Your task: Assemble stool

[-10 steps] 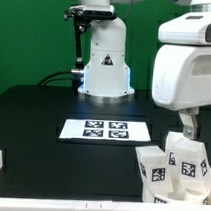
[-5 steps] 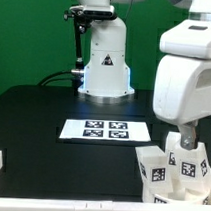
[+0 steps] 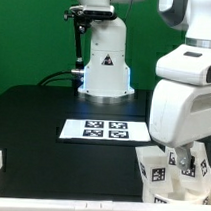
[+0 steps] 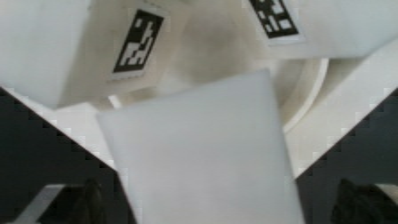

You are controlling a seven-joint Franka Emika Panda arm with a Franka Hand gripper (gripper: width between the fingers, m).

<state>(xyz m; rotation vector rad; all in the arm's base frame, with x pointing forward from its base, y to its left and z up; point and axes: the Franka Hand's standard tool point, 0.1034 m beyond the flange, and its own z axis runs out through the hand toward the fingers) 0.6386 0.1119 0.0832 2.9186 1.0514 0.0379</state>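
Chunky white plastic tagged stool legs (image 3: 162, 167) clustered at exterior view's right, beside flat white marker board (image 3: 104, 130). Two-finger gripper (image 3: 187, 158) lowered among legs; grip open.

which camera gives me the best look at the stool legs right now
The wrist view. A stool leg fills the picture close up, with tagged pieces plainly visible behind it. The exterior view shows only the stool legs low at the exterior view's right, partly hidden behind the arm and its pincer; the pincer is open.
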